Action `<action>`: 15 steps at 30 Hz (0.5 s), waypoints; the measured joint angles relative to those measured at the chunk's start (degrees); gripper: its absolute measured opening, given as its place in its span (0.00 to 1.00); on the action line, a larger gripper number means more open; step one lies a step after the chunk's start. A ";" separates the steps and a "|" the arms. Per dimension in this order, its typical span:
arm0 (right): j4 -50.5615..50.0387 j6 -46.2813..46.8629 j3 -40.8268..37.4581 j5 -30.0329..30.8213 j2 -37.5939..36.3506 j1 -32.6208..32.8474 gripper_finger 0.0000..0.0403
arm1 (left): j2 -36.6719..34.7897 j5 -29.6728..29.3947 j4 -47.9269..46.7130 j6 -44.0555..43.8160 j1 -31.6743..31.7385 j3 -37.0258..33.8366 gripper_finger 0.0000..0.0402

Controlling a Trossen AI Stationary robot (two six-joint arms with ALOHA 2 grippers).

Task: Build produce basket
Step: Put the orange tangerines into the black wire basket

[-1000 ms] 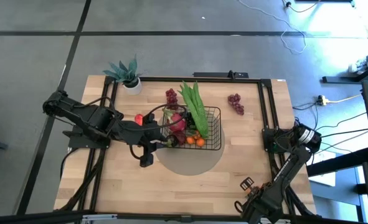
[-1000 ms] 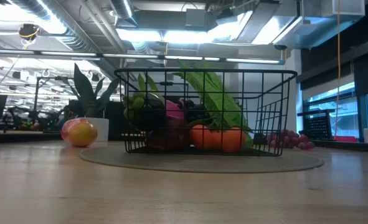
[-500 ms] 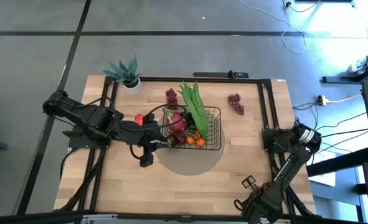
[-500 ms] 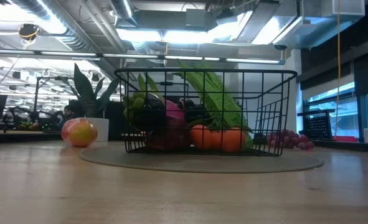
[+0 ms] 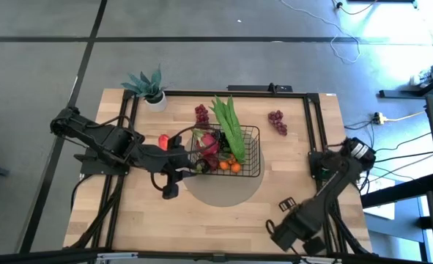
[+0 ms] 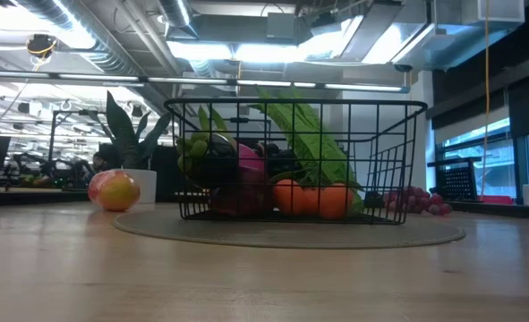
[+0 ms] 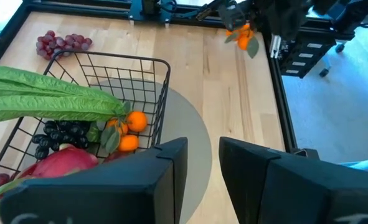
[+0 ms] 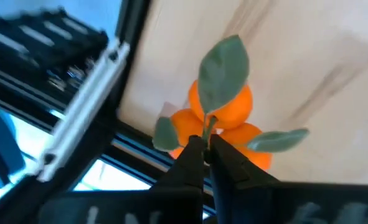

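Right wrist view shows the right gripper [image 8: 205,152] pinched shut on the stem of leafy small oranges [image 8: 224,121], lifted off the table at lower right of the high view, where it was tucked further down a second ago. Next: carry them up-left into the basket [image 5: 254,158]. Farther off, the left gripper [image 7: 201,163] hovers slightly parted beside it.

No readable text or labels appear anywhere.
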 joint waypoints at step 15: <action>-14.08 -3.03 28.22 17.54 0.00 -15.34 0.00 | 0.00 0.77 -0.46 3.23 0.00 0.00 0.20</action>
